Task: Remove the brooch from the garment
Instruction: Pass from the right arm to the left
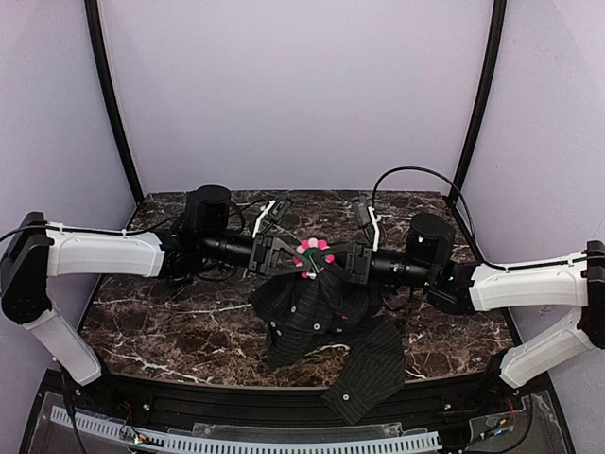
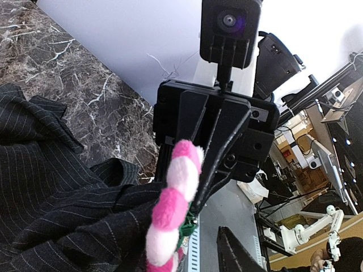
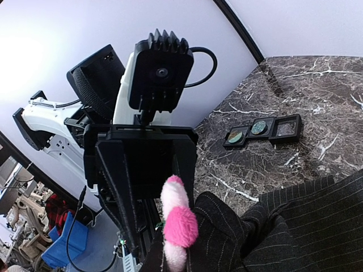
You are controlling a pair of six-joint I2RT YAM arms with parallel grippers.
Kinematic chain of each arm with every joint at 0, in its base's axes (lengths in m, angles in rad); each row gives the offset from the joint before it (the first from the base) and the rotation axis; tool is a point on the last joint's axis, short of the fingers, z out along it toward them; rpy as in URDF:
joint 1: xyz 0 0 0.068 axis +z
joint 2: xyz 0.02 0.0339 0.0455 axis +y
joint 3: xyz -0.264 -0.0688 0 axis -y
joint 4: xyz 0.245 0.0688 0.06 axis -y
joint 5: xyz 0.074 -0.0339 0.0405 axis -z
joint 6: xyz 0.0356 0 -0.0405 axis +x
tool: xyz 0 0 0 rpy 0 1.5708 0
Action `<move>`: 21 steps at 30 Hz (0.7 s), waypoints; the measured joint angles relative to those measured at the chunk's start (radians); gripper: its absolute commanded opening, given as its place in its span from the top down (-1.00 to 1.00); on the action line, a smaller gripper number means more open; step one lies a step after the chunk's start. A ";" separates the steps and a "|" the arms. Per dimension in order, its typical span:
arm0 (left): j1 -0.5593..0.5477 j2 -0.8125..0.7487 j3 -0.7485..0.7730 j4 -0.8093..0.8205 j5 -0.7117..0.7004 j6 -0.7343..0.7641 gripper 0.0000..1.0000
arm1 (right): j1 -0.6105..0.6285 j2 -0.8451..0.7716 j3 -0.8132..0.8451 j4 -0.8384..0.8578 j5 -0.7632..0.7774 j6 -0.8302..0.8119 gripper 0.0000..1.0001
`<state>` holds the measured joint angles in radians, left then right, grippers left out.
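Dark striped garment [image 1: 321, 322] lying at the near desk [image 1: 170, 312] edge, its upper fold raised. On that fold, the pink brooch [image 1: 313, 253] sits between the two arms: right fingers [image 1: 340, 263] closed on the garment, left fingers [image 1: 288, 257] beside the brooch, opening and hold not discernible.

Brooch [image 1: 312, 253] between left hand [image 1: 295, 257] and right hand [image 1: 333, 264], on garment [image 1: 312, 320] at table [image 1: 161, 312] centre.

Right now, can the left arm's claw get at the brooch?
Probably yes. The left claw sits right at the pink brooch, which stands clear above the striped shirt; only the right claw, shut just opposite, crowds it.
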<state>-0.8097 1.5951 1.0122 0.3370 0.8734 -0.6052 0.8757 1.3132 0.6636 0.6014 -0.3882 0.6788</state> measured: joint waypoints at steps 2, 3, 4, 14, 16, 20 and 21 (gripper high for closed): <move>0.000 0.004 0.000 0.002 0.000 -0.005 0.43 | 0.000 0.003 0.000 0.002 -0.008 0.000 1.00; 0.000 0.006 0.000 0.003 -0.001 -0.006 0.50 | 0.000 0.004 0.000 0.003 -0.011 0.000 1.00; 0.000 0.009 0.001 0.005 0.000 -0.007 0.54 | 0.000 0.005 0.000 0.004 -0.013 0.000 1.00; 0.003 0.023 0.001 0.029 0.006 -0.029 0.82 | -0.005 0.006 0.002 0.007 -0.024 0.001 1.00; 0.003 0.023 0.001 0.033 0.007 -0.030 0.88 | -0.005 0.006 0.002 0.008 -0.026 0.003 1.00; 0.004 0.023 0.001 0.038 0.010 -0.031 0.97 | -0.006 0.006 0.002 0.012 -0.030 0.004 0.99; 0.004 0.023 0.001 0.038 0.011 -0.031 0.98 | -0.006 0.006 0.002 0.012 -0.033 0.004 0.95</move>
<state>-0.8059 1.6180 1.0130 0.3752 0.8845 -0.6365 0.8692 1.3193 0.6655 0.6136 -0.4213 0.6827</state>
